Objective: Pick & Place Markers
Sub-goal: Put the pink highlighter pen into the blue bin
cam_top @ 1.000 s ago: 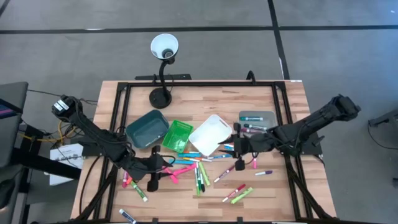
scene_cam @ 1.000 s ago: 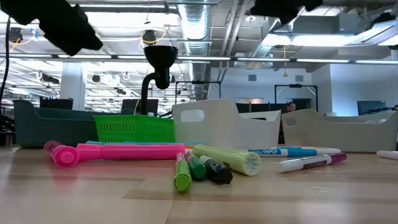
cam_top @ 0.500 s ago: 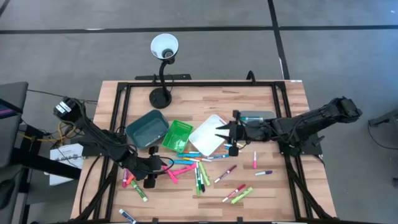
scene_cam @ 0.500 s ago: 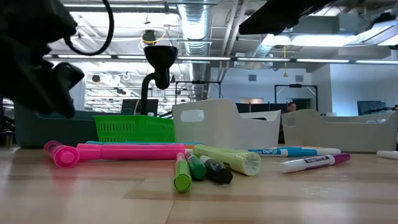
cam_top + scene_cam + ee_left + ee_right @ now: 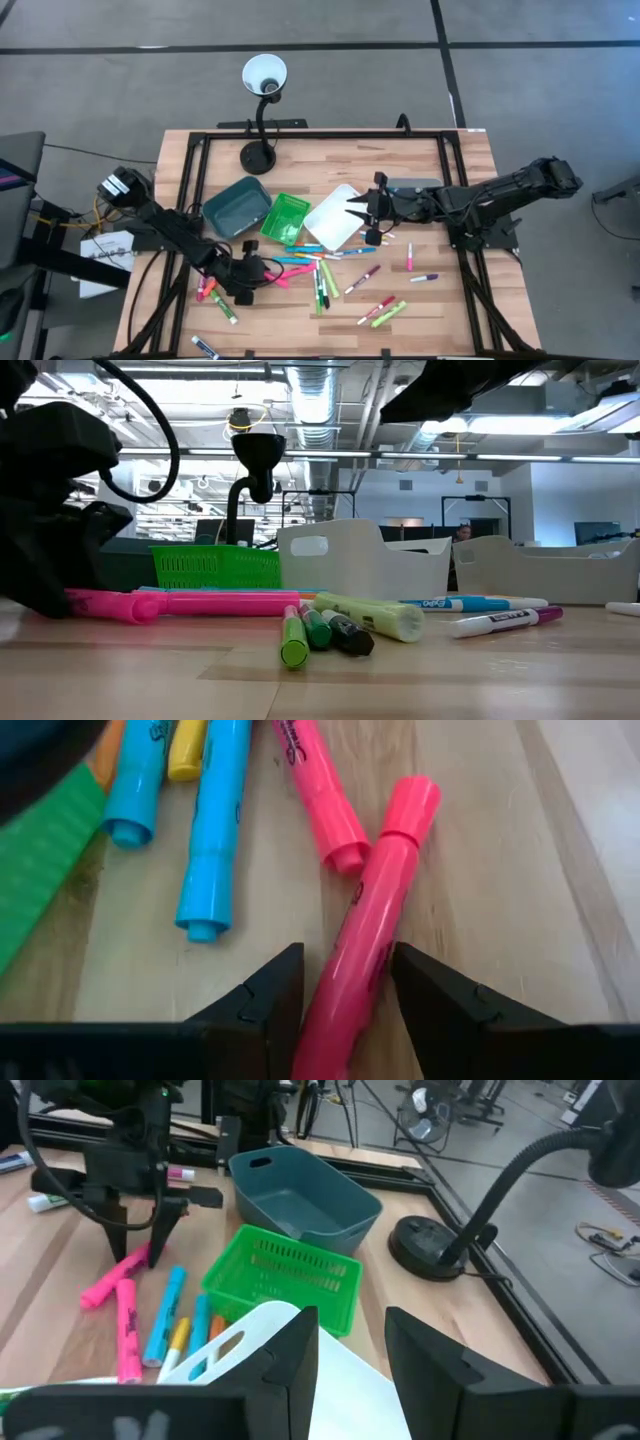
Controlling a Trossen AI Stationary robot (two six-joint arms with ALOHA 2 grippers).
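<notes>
A wooden table (image 5: 440,300) holds a dark teal bin (image 5: 236,206), a green mesh basket (image 5: 285,217) and a white bin (image 5: 335,216) side by side, a grey tray (image 5: 412,186) near the white bin, and a black gooseneck lamp (image 5: 262,110) behind the bins.

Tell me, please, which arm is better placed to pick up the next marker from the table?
The left: its gripper is down at the table with open fingers either side of a pink marker. The right gripper hangs over the white bin.
</notes>
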